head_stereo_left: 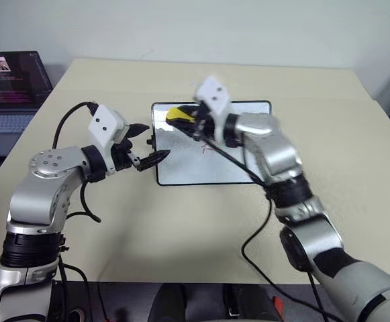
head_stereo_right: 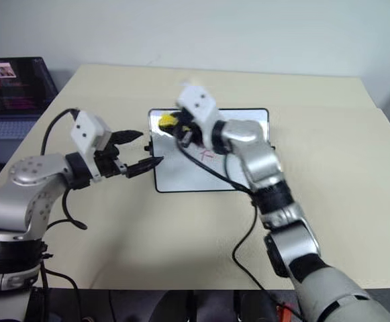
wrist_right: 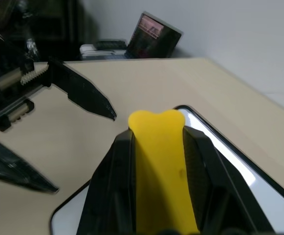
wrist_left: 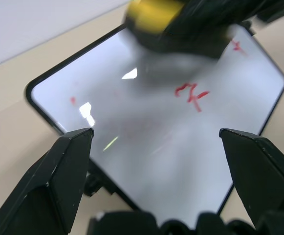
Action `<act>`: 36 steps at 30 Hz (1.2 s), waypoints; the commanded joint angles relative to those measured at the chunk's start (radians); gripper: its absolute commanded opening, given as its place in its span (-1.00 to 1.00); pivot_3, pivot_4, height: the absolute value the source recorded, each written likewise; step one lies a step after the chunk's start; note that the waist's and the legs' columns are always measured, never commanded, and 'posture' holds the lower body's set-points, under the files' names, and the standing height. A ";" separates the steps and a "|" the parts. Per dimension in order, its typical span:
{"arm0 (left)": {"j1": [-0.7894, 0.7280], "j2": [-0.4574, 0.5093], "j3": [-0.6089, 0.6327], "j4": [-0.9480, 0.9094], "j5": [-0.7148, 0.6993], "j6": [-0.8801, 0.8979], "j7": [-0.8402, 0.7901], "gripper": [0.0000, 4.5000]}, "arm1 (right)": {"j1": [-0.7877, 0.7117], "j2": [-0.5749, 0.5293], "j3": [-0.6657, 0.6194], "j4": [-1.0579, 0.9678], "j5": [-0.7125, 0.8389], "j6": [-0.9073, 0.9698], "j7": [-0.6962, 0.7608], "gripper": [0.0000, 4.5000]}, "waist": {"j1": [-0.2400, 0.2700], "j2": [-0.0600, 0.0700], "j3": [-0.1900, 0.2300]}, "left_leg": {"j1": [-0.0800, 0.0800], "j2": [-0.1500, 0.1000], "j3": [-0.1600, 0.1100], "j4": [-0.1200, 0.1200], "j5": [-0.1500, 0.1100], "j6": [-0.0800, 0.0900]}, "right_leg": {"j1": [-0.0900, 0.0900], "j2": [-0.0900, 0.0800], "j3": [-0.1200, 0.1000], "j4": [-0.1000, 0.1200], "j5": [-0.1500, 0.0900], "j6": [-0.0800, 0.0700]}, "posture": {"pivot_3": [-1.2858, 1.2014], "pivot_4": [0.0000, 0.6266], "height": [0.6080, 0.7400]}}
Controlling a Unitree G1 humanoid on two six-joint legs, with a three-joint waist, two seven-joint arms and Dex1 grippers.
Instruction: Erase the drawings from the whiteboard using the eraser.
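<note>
Clamping the yellow eraser, the right claw hovers over the whiteboard; beside it red drawings remain, while the left claw waits, jaws apart, at the board's edge.

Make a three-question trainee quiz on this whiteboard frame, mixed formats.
1. True or false: the right pincer is shut on the eraser.
2. Multiple choice: the left pincer is A) open beside the whiteboard's left edge, B) shut on the eraser, C) flat on the laptop.
3. Fill in: the drawings left on the whiteboard are ___ in colour.

Key: 1 true; 2 A; 3 red.
</note>
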 commanded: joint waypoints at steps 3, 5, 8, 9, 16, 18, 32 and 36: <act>0.017 0.017 0.051 -0.040 -0.066 -0.023 -0.061 1.00 | 0.170 -0.117 -0.085 -0.442 0.108 0.306 -0.072 -0.56 | -0.005 0.000 0.000 | 0.004 0.000 0.000 0.003 0.000 0.001 | 0.002 0.000 0.000 0.000 0.000 0.000 | 0.03 -0.52 1.00; 0.012 0.026 0.051 -0.036 -0.075 -0.018 -0.075 1.00 | 0.236 -0.151 -0.100 -0.532 0.129 0.375 -0.101 -0.56 | -0.011 0.000 0.000 | 0.010 0.000 0.001 0.002 0.001 0.002 | 0.005 0.001 0.002 0.003 0.000 0.000 | 0.03 -0.52 1.00; 0.012 0.051 0.035 -0.030 -0.057 -0.020 -0.094 1.00 | 0.382 -0.231 -0.099 -0.636 0.142 0.412 -0.118 -0.56 | -0.010 0.000 0.000 | 0.019 -0.002 0.001 0.001 0.002 0.003 | 0.013 0.006 0.001 0.004 0.000 -0.001 | 0.03 -0.52 1.00; 0.014 0.061 0.029 -0.026 -0.050 -0.024 -0.104 1.00 | 0.416 -0.260 -0.086 -0.652 0.139 0.408 -0.124 -0.56 | -0.010 0.000 0.000 | 0.022 -0.001 0.002 0.000 0.002 0.003 | 0.017 0.008 0.000 0.002 0.000 0.000 | 0.03 -0.52 1.00; 0.070 0.101 0.005 -0.026 -0.010 -0.040 -0.118 1.00 | 0.563 -0.336 -0.020 -0.715 0.134 0.349 -0.193 -0.56 | -0.015 0.001 0.000 | 0.025 -0.001 0.003 0.000 0.002 0.004 | 0.018 0.010 0.002 0.002 -0.001 -0.001 | 0.03 -0.52 1.00; 0.077 0.104 0.011 -0.016 -0.001 -0.039 -0.107 1.00 | 0.539 -0.344 0.029 -0.695 0.102 0.315 -0.226 -0.56 | -0.014 0.000 0.000 | 0.025 -0.001 0.003 0.000 0.002 0.004 | 0.018 0.010 0.002 0.002 -0.001 -0.001 | 0.03 -0.52 1.00; 0.087 0.088 0.030 -0.046 0.018 -0.022 -0.027 1.00 | 0.363 -0.292 0.261 -0.373 -0.056 -0.030 -0.284 -0.56 | -0.005 0.000 0.000 | 0.019 0.000 0.002 0.000 0.002 0.004 | 0.016 0.008 0.000 -0.001 -0.002 0.000 | 0.03 -0.52 1.00; 0.159 0.104 0.051 -0.075 0.001 -0.022 -0.055 1.00 | 0.281 -0.240 0.311 -0.235 -0.113 -0.138 -0.294 -0.56 | -0.016 0.000 0.000 | 0.021 -0.001 0.002 0.000 0.002 0.004 | 0.016 0.007 0.003 0.000 -0.001 0.000 | 0.03 -0.52 1.00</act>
